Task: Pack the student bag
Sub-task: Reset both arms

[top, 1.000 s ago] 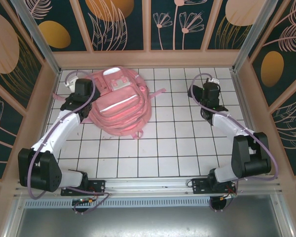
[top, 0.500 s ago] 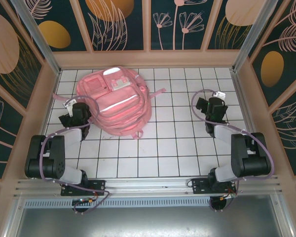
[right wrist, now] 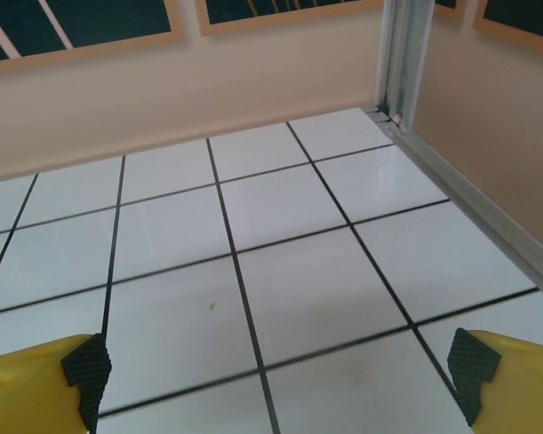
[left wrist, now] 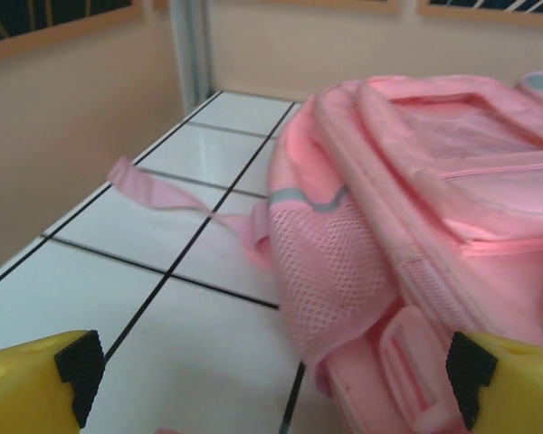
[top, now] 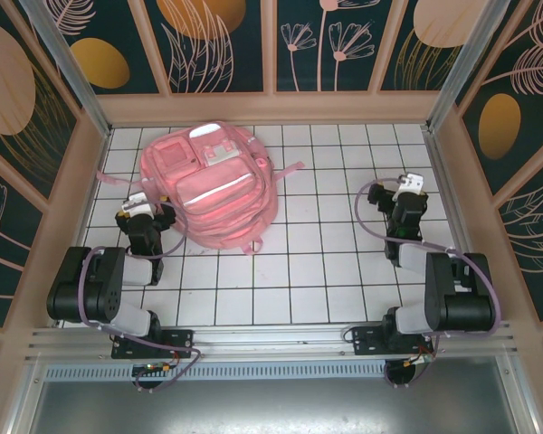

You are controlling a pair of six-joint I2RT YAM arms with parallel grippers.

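We hold the left gripper (left wrist: pixel 273 366) wide apart and empty, the large soft pink backpack (left wrist: pixel 407 181) lying just ahead to its right, while the right gripper (right wrist: pixel 281 362), equally spread, faces bare white tiled table (right wrist: pixel 281 226) well apart from it, still moving.

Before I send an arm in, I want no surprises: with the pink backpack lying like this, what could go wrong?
1. A loose strap trails over the tiles just beyond the left jaws, which stand wide open; a low approach could snag and drag it.
2. The pink backpack is soft and lies flat on smooth tiles; a one-sided push may slide or crumple it instead of opening a pocket.
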